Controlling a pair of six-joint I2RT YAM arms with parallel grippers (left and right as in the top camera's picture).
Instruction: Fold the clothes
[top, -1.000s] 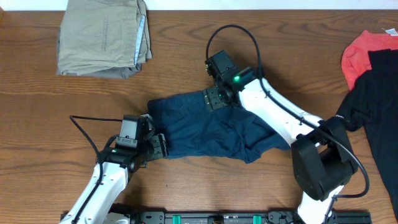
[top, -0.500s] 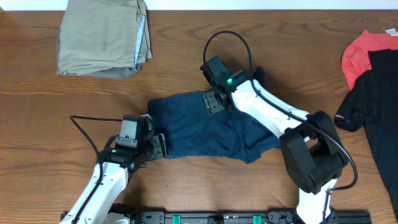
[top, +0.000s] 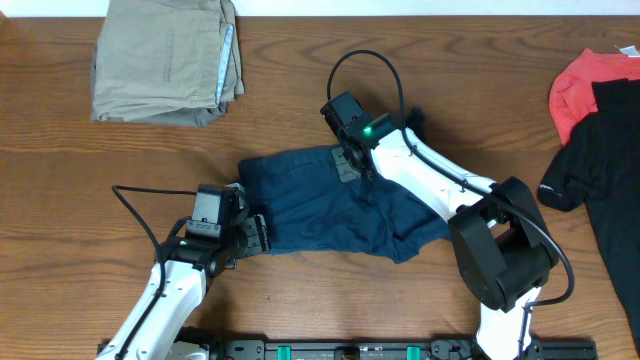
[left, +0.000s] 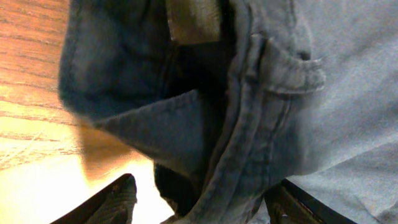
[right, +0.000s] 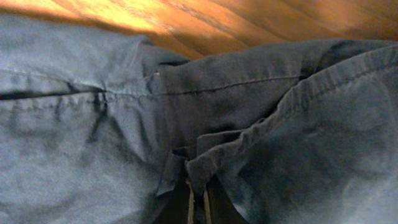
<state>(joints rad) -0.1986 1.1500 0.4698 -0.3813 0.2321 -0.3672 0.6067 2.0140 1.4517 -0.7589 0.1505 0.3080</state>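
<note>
The clothes, dark navy shorts (top: 320, 205), lie rumpled in the middle of the wooden table (top: 60, 190). My right gripper (top: 348, 168) rests on their upper edge. In the right wrist view it (right: 198, 202) is shut on a pinched fold of the shorts (right: 74, 162). My left gripper (top: 255, 232) sits at the shorts' left edge, low on the table. In the left wrist view its fingers (left: 118, 198) stand wide apart, with a seamed fold of the shorts (left: 323, 124) between them and bare table showing beside the left finger.
A folded khaki garment (top: 165, 60) with a pale blue edge lies at the back left. A red garment (top: 585, 85) and a black one (top: 600, 170) lie at the right edge. The left arm's black cable (top: 135, 200) loops over the table.
My right gripper came down a little onto the shorts' upper edge and then shut on a fold of the cloth. The left arm has not moved.
</note>
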